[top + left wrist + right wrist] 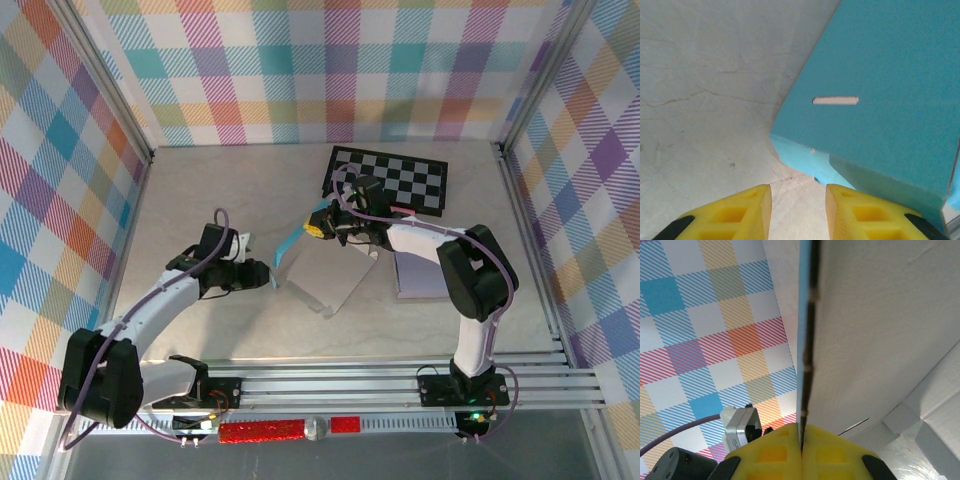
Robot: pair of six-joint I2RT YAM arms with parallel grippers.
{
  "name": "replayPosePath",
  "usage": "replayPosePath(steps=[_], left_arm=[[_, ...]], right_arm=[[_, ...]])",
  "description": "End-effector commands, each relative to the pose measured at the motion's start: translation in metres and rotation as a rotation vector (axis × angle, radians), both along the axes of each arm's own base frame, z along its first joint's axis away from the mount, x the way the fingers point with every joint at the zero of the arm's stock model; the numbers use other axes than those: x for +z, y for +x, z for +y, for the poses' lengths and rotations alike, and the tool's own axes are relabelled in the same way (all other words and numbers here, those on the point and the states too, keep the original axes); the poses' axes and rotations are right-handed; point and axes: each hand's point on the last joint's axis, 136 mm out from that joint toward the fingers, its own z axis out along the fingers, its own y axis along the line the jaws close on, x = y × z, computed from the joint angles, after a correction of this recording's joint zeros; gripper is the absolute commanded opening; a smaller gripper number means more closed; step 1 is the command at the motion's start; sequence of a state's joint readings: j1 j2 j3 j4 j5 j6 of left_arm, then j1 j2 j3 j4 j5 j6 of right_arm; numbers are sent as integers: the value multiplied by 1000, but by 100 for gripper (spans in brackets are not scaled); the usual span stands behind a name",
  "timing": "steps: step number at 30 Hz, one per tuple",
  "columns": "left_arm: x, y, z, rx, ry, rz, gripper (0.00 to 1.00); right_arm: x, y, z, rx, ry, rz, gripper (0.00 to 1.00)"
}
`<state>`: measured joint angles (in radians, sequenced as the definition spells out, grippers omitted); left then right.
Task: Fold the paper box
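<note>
Left claw (798,202) stands partly open and empty. Just ahead, to its right, rises the blue panel (880,75) of the box (330,275), with a slot (835,100) cut in it. Beyond, Right claw (802,440) pinches a box wall edge-on. Thin card, I judge — light, easily creased — so grip flaps near their folds. No writing is readable.

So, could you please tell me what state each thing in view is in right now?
paper box: not yet folded into shape, mostly flat, left side lifted.
right gripper: shut on the box's thin edge.
left gripper: open, empty, facing the box's blue side.
checkerboard: lying flat at the back.
lavender sheet: lying flat beside the box.
</note>
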<state>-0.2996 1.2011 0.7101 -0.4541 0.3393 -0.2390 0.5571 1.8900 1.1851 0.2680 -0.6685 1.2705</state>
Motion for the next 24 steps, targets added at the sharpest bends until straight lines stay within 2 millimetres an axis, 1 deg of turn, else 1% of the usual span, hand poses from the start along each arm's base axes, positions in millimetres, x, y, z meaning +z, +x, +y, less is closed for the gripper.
replayPosePath(steps=[1,9,13,18,24], left_arm=[[1,-5,-4,-94,40,-18,34],[-4,7,-10,-177,90,-41,36],[2,13,-16,-209,83,-75,35],[8,13,-26,-267,60,-114,34],[4,14,-29,-268,58,-108,32]], right_arm=[[-15,-1,-1,10,-30,39,0],[-16,-2,-1,12,-28,43,0],[-17,-1,0,10,-28,43,0],[-19,2,1,4,-21,32,0],[-20,8,5,-16,9,7,0]])
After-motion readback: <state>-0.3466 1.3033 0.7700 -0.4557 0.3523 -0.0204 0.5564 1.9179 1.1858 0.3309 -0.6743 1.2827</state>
